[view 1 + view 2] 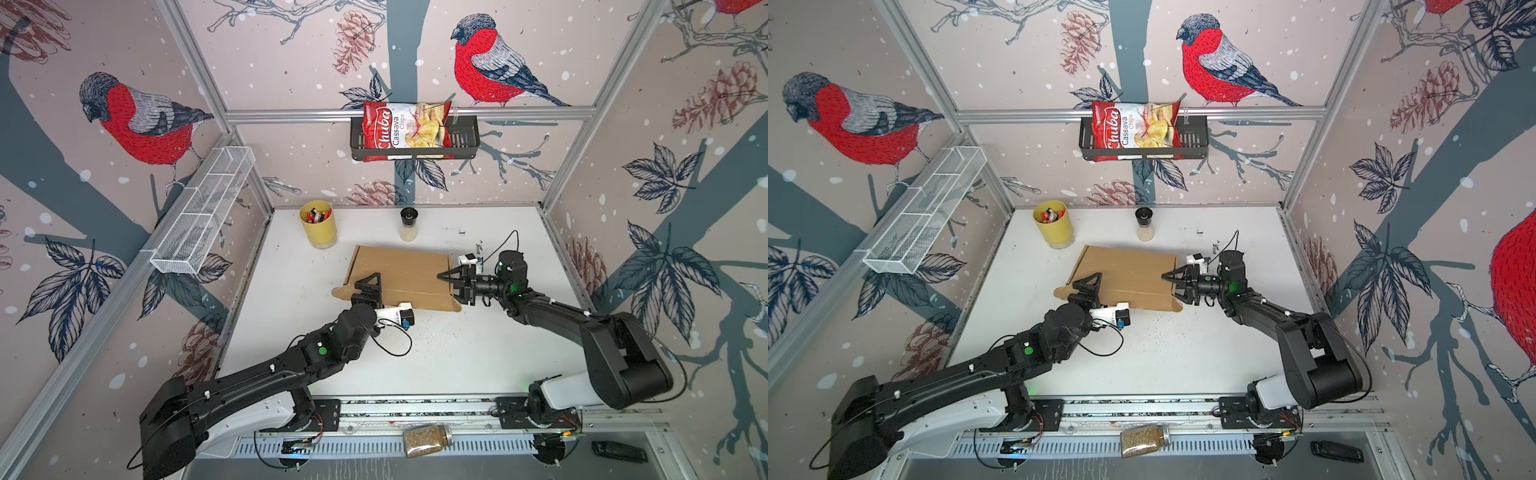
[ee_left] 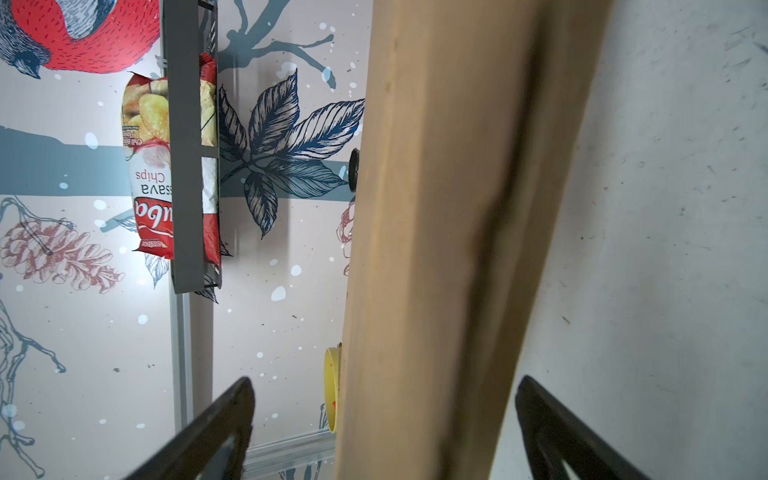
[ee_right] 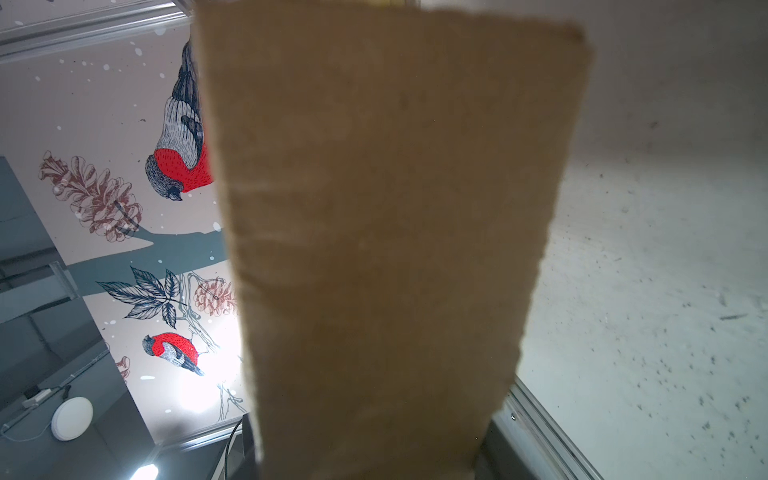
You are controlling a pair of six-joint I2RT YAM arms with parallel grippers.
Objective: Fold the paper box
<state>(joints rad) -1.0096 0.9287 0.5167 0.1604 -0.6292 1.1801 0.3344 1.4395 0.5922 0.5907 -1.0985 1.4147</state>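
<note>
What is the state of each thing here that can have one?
paper box: partly folded, tabs sticking out
left gripper: open, astride the box edge
right gripper: at a box flap, grip unclear
yellow cup: upright
shaker: upright, capped
jar: on its side

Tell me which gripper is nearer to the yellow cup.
Left. The left gripper is over the left end of the paper box, near the yellow cup; the right gripper is at its right end, farther off.
</note>
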